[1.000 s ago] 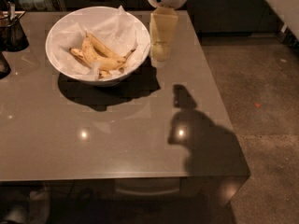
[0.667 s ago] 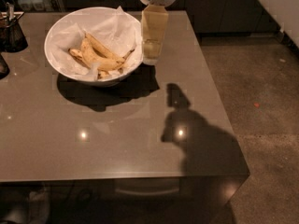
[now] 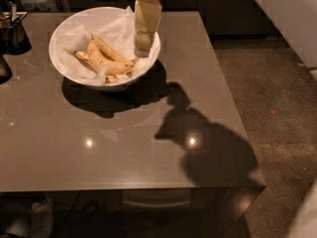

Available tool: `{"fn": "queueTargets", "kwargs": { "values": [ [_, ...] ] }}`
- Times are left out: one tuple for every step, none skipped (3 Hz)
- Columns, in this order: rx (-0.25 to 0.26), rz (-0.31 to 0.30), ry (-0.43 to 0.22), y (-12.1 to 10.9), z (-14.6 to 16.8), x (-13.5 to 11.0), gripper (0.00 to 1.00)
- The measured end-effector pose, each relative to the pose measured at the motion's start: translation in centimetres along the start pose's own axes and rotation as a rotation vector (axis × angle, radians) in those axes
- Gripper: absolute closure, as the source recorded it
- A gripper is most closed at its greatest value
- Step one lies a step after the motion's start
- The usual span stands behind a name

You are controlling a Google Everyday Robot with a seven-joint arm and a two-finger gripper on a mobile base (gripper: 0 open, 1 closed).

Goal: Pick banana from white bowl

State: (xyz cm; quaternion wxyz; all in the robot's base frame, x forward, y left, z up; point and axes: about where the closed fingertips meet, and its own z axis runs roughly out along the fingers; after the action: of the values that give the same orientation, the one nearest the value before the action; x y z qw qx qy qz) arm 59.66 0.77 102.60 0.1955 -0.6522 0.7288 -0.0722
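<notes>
Three-fruit speckled yellow banana [image 3: 102, 57] | in white bowl [image 3: 74, 74] | gripper [image 3: 142, 47] over right rim, grip unclear

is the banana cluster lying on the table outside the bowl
No, the speckled yellow banana cluster lies inside the wide white paper-lined bowl, with the end effector over its right rim.

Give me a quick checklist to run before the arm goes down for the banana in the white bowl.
1. Banana lies in the white bowl, in view: ok.
2. Gripper is at the bowl: ok, it shows over the right rim.
3. Gripper lined up over the banana: not ok, it sits off toward that rim.
4. Gripper height over the bowl: it is held up over the bowl, not down inside it; cannot tell by how much.
5. Bowl fully on the table: ok.
</notes>
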Motion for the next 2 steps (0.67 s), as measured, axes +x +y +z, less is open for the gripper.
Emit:
{"fn": "queueTargets", "kwargs": {
  "values": [
    [-0.014, -0.010, -0.001, -2.2, 1.6, -3.2, 0.00],
    [-0.019, -0.072, -0.015, -2.7, 2.8, -5.6, 0.00]
  ]
}}
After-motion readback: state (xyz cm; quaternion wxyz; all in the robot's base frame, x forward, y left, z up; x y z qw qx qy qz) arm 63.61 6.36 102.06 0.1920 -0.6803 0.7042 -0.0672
